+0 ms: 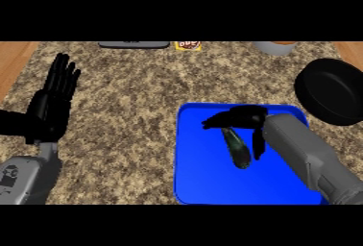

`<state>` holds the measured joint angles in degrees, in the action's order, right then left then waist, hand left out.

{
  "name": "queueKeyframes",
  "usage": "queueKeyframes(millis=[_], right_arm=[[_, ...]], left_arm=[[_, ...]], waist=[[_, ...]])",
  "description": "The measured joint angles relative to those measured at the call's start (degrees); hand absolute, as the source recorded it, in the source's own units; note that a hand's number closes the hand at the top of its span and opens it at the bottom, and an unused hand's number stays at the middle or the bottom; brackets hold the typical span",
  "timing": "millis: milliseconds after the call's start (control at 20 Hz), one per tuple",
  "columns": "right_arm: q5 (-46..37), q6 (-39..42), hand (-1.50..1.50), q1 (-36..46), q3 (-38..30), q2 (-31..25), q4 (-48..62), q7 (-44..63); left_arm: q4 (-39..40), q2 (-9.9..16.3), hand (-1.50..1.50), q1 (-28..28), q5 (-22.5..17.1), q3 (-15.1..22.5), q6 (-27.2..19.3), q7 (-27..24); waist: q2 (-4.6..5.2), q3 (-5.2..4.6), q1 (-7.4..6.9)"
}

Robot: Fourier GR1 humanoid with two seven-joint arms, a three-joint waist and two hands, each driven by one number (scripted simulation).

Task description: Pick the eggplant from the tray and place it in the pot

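I see the blue tray (212, 182) on the speckled counter (135, 96), with the black pot (332, 91) close by its far right corner, at the right edge. My right hand (239, 117) curls over the eggplant's (237, 151) top end, which lies in the tray; my left hand (55, 93) rests open, fingers up, at the left.

Two boxy grey forearms end in black hands: the left hand (53, 103) and the right hand (241, 120). Behind the left hand, the forearm casing carries a small dark marking.

tray (202, 182) blue | eggplant (238, 151) dark green-purple | pot (330, 91) black | counter (135, 110) speckled brown granite
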<state>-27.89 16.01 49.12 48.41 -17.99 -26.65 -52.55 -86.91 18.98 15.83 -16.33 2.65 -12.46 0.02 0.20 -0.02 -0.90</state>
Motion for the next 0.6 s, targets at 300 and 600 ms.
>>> queueKeyframes(millis=[300,600], right_arm=[[-2.09,-1.03,-1.50,-0.35,-0.68,2.11,1.87,-1.13],[-3.66,-3.24,1.50,-1.46,0.13,2.75,-1.37,-3.46]], left_arm=[[-0.34,-0.11,0.00,0.30,0.54,-0.95,0.61,0.76],[-0.75,-0.49,0.00,0.09,1.37,-1.06,0.39,1.07]], waist=[[-0.33,-0.25,0.05],[-0.72,-0.53,0.43]])
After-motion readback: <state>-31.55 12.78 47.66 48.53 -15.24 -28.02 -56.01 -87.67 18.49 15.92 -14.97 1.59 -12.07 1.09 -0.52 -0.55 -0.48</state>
